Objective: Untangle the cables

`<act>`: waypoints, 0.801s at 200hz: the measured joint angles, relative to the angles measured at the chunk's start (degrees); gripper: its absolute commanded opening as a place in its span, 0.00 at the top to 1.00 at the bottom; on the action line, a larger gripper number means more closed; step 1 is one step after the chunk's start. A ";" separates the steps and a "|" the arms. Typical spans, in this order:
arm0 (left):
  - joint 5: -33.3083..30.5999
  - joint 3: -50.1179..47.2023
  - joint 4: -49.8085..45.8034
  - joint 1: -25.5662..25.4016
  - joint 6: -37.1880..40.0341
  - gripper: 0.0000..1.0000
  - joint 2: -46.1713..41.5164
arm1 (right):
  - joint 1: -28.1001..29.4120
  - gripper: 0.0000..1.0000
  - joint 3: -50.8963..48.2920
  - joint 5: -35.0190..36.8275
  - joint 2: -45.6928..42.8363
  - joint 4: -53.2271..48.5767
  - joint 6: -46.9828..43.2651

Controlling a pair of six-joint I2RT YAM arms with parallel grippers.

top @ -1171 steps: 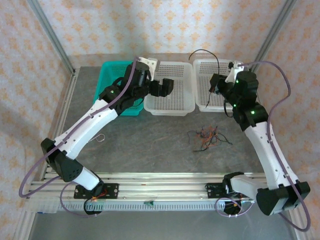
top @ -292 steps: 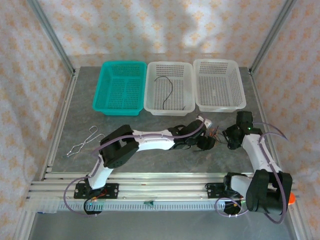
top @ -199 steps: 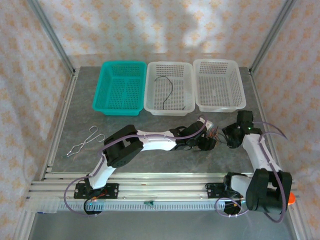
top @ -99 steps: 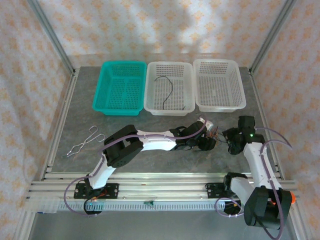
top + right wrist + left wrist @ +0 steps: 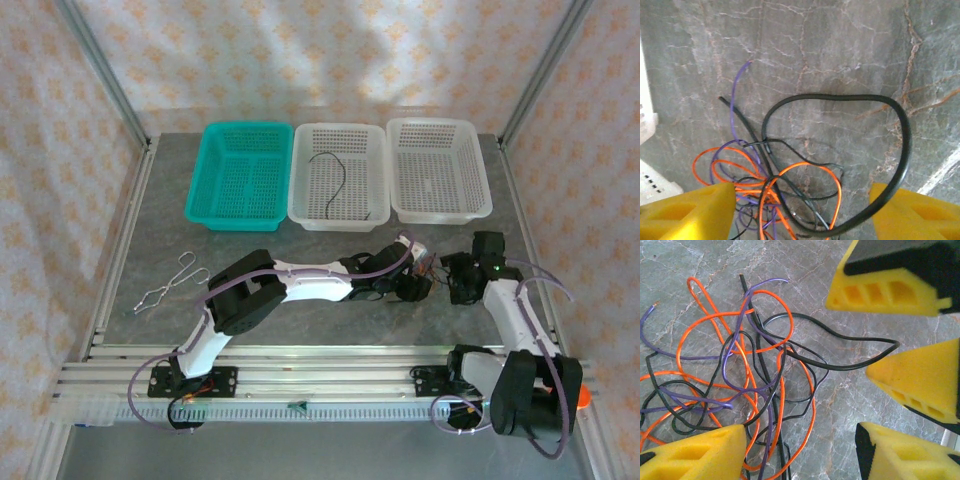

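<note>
Lying on the grey marbled table (image 5: pixel 300 245), the cables (image 5: pixel 755 365) form a loose tangle of orange, black and purple wires, right of centre and on the near side of the right-hand white basket (image 5: pixel 437 212). In the top external view both arms meet over this tangle, the left arm stretched across from the left and the right arm folded in from the right.

The left gripper (image 5: pixel 800 432) has its jaws partly spread, pinching nothing. One of its yellow fingers (image 5: pixel 690 455) sits over the near-left part of the tangle, and several orange, black and purple strands run through the gap between the two fingers.

The right gripper (image 5: pixel 802 200) also has its jaws spread, its fingers apart on either side of the wires. A black cable loop (image 5: pixel 900 125) arches across the gap between them and passes just beside the right-hand finger (image 5: pixel 910 215); whether it touches that finger I cannot tell. In the left wrist view the tip of a thin black loop (image 5: pixel 892 345) lies between the right gripper's two yellow fingers without being clamped.

A separate black cable (image 5: pixel 335 180) lies in the middle white basket (image 5: pixel 340 220). A teal basket (image 5: pixel 240 215) stands furthest left in the row. Metal tongs (image 5: pixel 170 285) lie on the table well to the left.
</note>
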 measured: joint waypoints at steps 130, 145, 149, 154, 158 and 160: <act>-2.62 1.25 -3.52 0.00 -0.02 0.40 1.64 | 0.00 0.79 -2.75 0.09 5.01 4.15 -0.42; -3.39 1.55 -3.69 0.00 -0.04 0.39 1.64 | 0.00 0.81 -2.54 0.22 4.26 3.65 -0.66; -3.52 1.62 -3.69 0.00 -0.04 0.39 1.64 | 0.00 0.82 -2.45 0.22 4.02 3.43 -0.70; -3.58 1.66 -3.72 0.00 -0.04 0.39 1.64 | 0.00 0.83 -2.27 0.22 3.69 3.17 -0.70; -3.74 1.66 -3.72 0.00 -0.04 0.39 1.64 | 0.00 0.83 -2.14 0.24 3.41 2.99 -0.85; -3.78 1.66 -3.74 0.00 -0.04 0.39 1.64 | 0.00 0.84 -2.05 0.22 3.23 2.86 -0.85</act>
